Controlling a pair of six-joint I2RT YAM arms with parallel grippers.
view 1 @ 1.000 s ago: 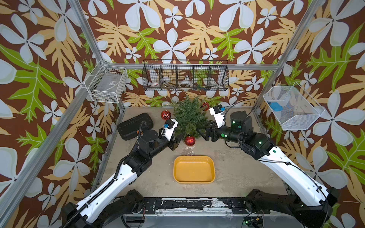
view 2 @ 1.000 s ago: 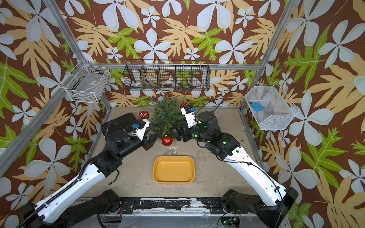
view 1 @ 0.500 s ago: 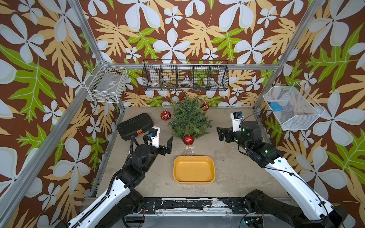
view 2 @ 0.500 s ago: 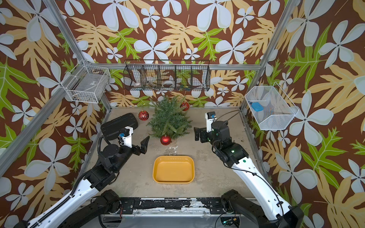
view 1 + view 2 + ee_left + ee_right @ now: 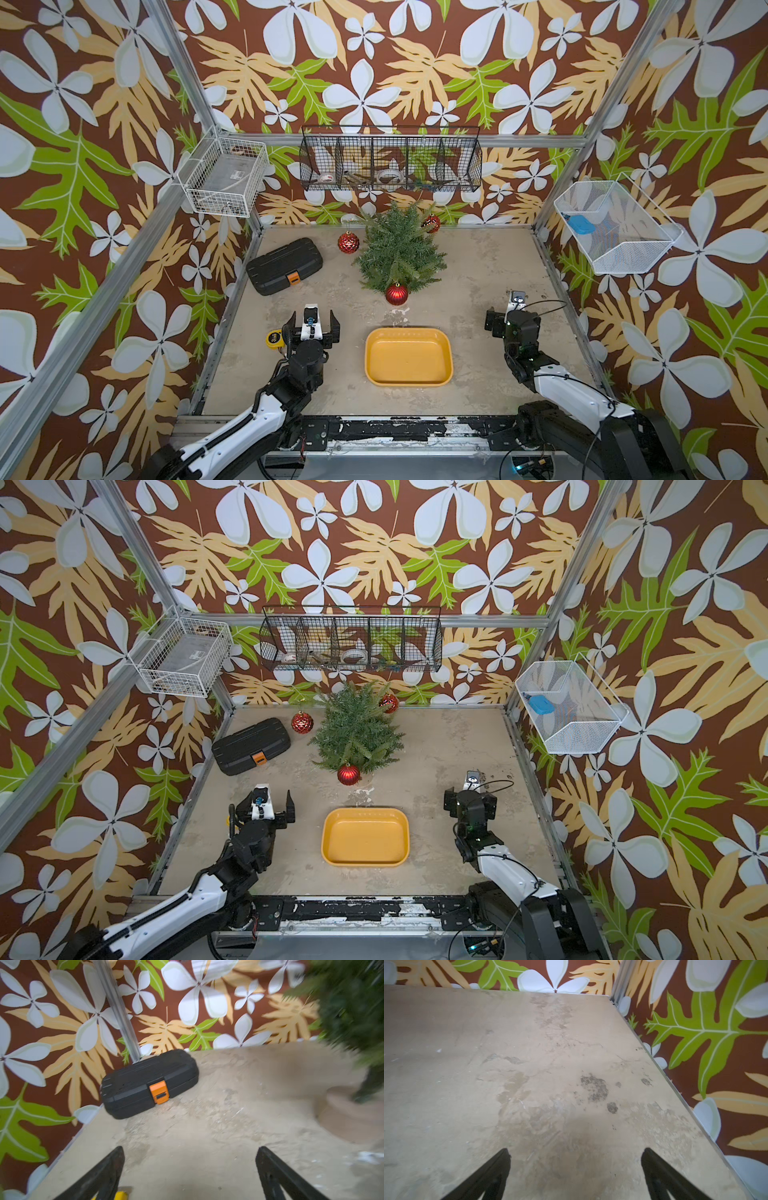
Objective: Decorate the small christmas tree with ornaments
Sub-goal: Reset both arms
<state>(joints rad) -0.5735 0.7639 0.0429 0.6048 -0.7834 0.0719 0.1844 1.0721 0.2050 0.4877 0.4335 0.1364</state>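
While both arms are reaching over the near half of the bench (image 5: 478,266), neither claw is grasping anything: the left gripper (image 5: 312,319) is standing released near the left edge, its two fingers (image 5: 104,1174) spread wide over bare surface, and the right gripper (image 5: 513,321) is standing released near the right edge, its two fingers (image 5: 494,1167) likewise parted. One small christmas tree (image 5: 399,253) is standing upright at the middle of the far edge, showing in both top views. Three ornaments (image 5: 302,723), all red, are showing close around it: one faceted ornament (image 5: 348,242) is sitting just beside the tree toward the left edge, one further ornament (image 5: 431,223) is showing partly behind the branches at the far right, and one ribbed ornament (image 5: 397,293) is touching the lowest branches on the near side. Whether each is hanging or resting on the bench cannot be told. One yellow tray (image 5: 408,331) is lying by the middle of the near edge, between the two grippers and well apart from the tree. One black case (image 5: 284,266) is lying by the left edge, one yellow tape measure (image 5: 274,337) is lying just beside the left gripper, and three wire baskets (image 5: 224,176) are hanging on the walls
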